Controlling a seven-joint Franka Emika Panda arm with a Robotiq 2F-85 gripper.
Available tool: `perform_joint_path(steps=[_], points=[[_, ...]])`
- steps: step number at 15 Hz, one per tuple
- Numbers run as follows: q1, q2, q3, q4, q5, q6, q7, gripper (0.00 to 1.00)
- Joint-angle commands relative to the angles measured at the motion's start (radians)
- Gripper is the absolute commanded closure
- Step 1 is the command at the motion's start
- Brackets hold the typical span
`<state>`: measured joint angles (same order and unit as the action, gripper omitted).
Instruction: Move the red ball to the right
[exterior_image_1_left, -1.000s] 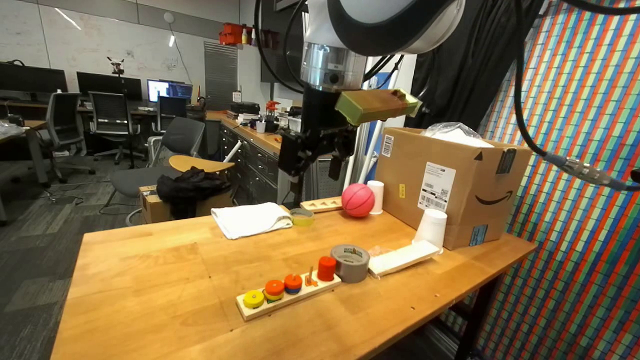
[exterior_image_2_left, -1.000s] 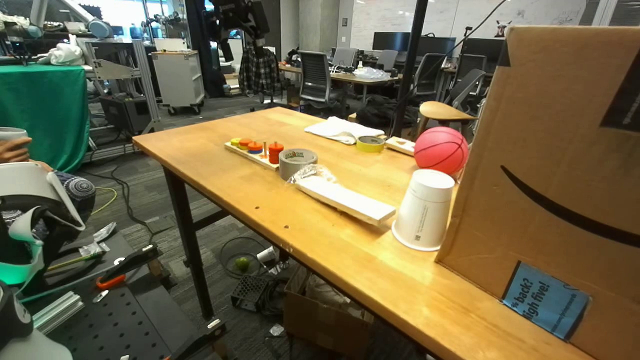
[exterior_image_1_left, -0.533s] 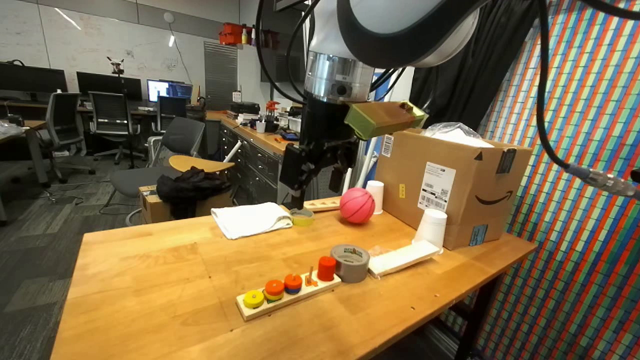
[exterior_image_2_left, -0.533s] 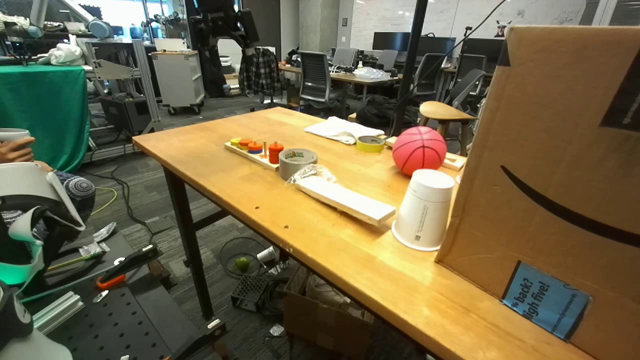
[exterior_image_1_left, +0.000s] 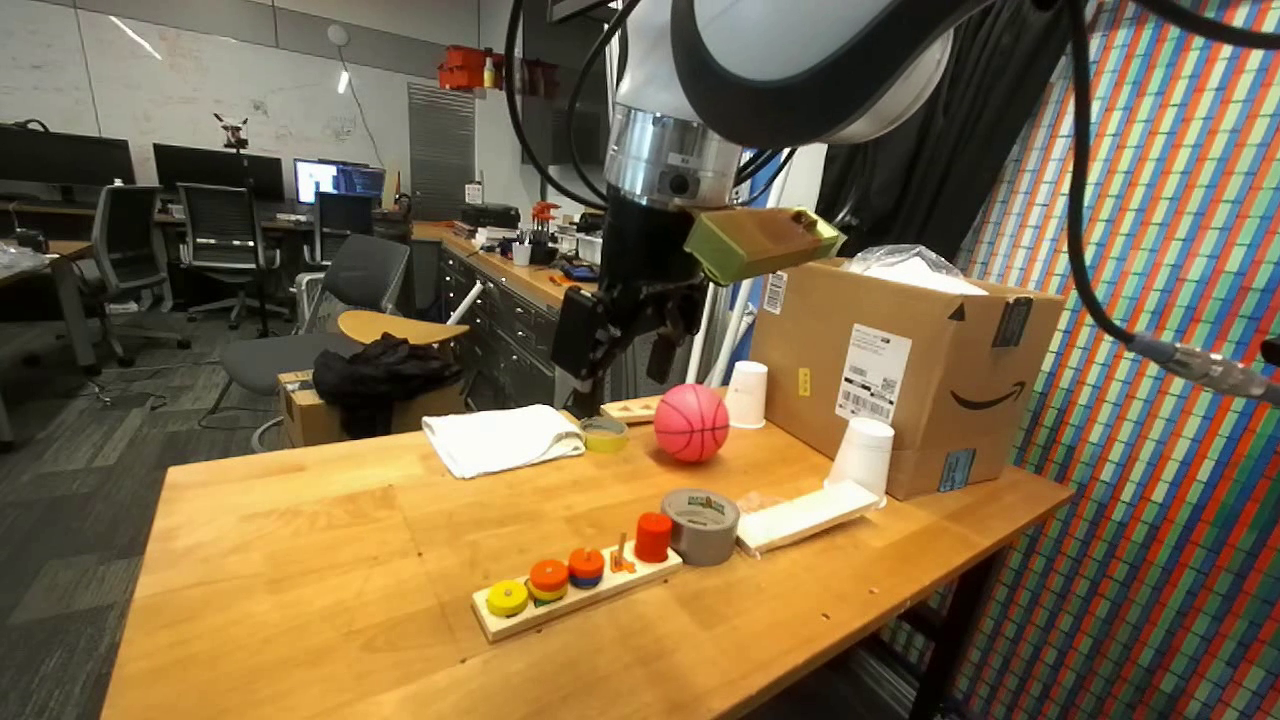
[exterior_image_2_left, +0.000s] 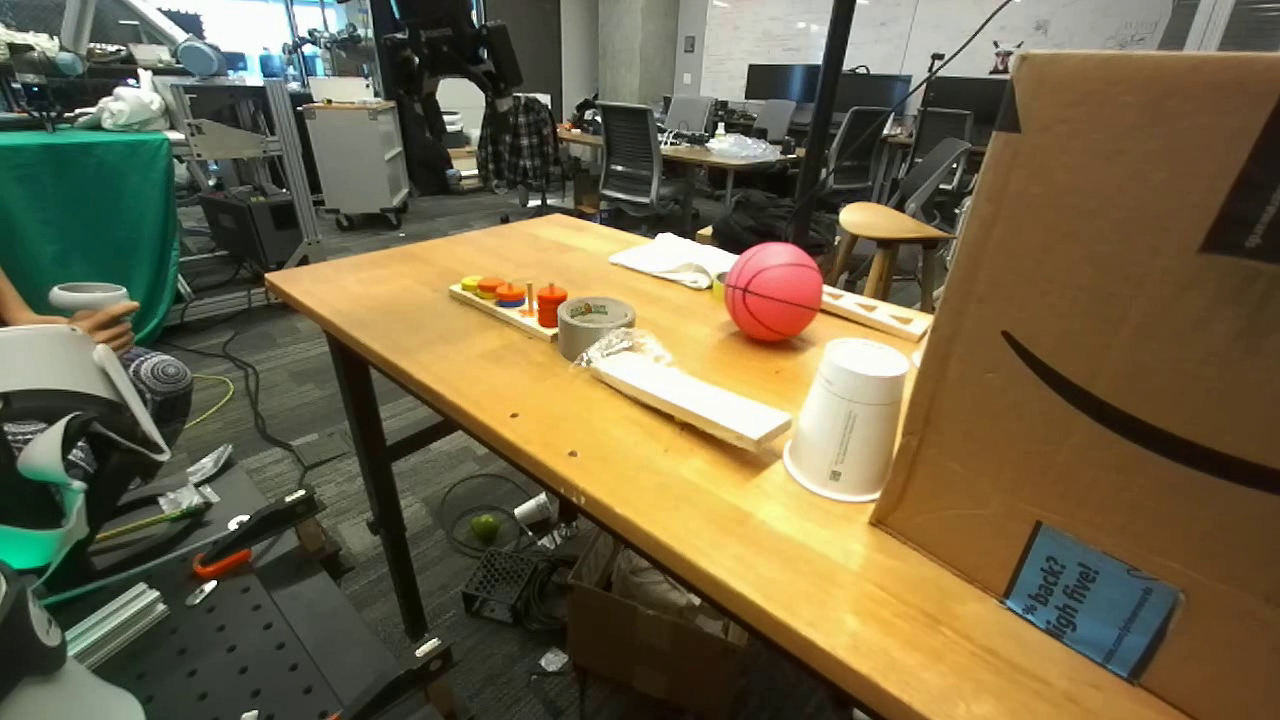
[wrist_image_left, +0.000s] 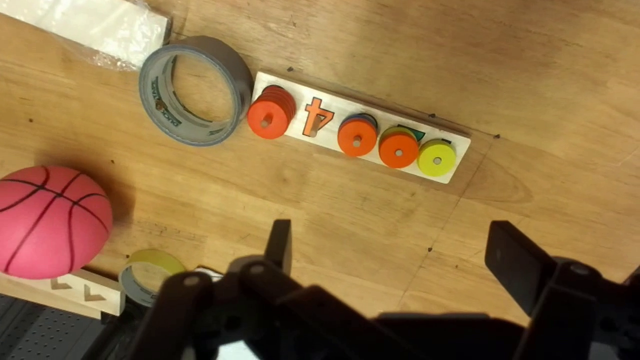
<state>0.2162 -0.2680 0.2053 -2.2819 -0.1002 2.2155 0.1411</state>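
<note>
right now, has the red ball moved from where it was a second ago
Yes: in both exterior views the red ball has shifted toward picture left, farther from the large cardboard box.

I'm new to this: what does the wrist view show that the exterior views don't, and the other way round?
Only the wrist view: tabletop seen through the hole of the grey tape roll.
Only the exterior views: a cardboard box and a white cup near it.
All share: the red ball, the peg board and the gripper.
</note>
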Motion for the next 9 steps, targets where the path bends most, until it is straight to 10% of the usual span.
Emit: perform_joint_path(steps=[1,9], points=[[-0.008,0.074,0.003,0.066,0.019,0.035,-0.038,0.00],[-0.031,0.380,-0.017,0.355,-0.015,0.022,-0.092,0.00]])
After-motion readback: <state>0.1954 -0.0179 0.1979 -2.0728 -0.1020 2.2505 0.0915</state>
